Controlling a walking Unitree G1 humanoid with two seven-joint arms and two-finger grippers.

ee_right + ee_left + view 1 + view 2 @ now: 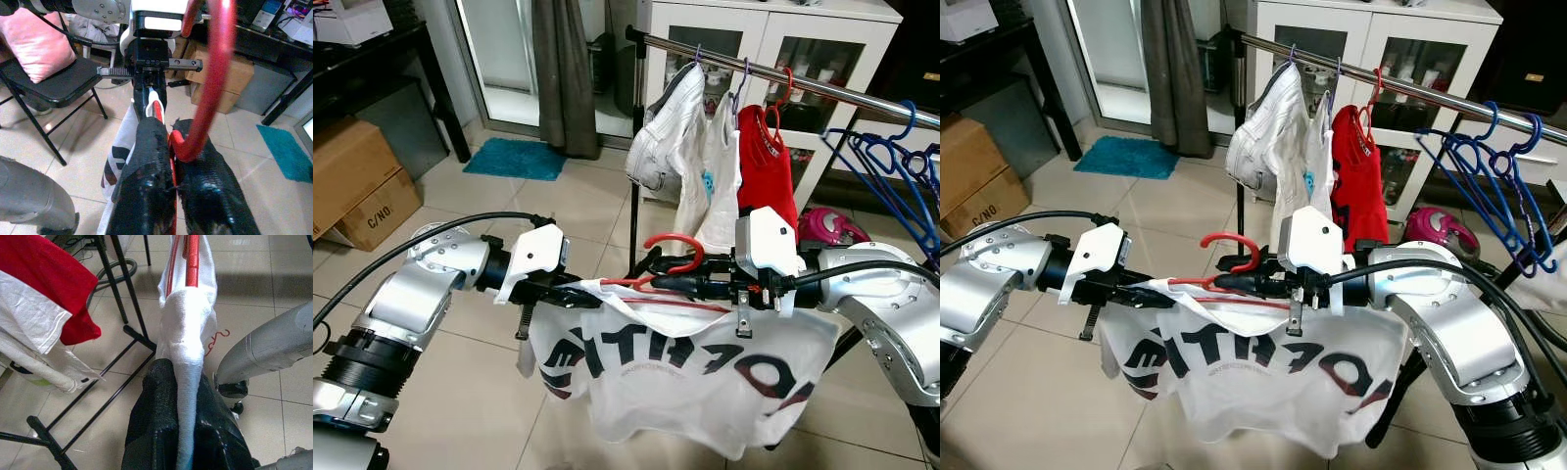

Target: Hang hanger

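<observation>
A red hanger (671, 257) carrying a white T-shirt (705, 377) with dark lettering is held level between the robot's two arms, in front of a clothes rail (822, 90). The right gripper (171, 147) has its two black fingers (146, 161) pressed together on the hanger at the base of its hook, the red hook curving up just above them, as the right wrist view shows. The left gripper (183, 396) is clamped on the hanger's other shoulder through the shirt's white fabric, which bunches between its fingers (151, 421) in the left wrist view; the red bar of the hanger runs on beyond them toward the opposite arm. The shirt hangs below both grippers, its hem well above the tiled floor (509, 206). The rail runs above and beyond the held hanger, apart from it, sloping across the right half of the scene. On it hang white shorts (666, 137), a white garment (722, 186) and a red top (766, 162), with a cluster of blue hangers (1494, 186) farther along to the robot's right. Behind the rail stands a white cabinet (773, 39) with glass doors; a teal mat (514, 159) lies on the floor by a doorway, and cardboard boxes (357, 186) sit at the robot's left.
</observation>
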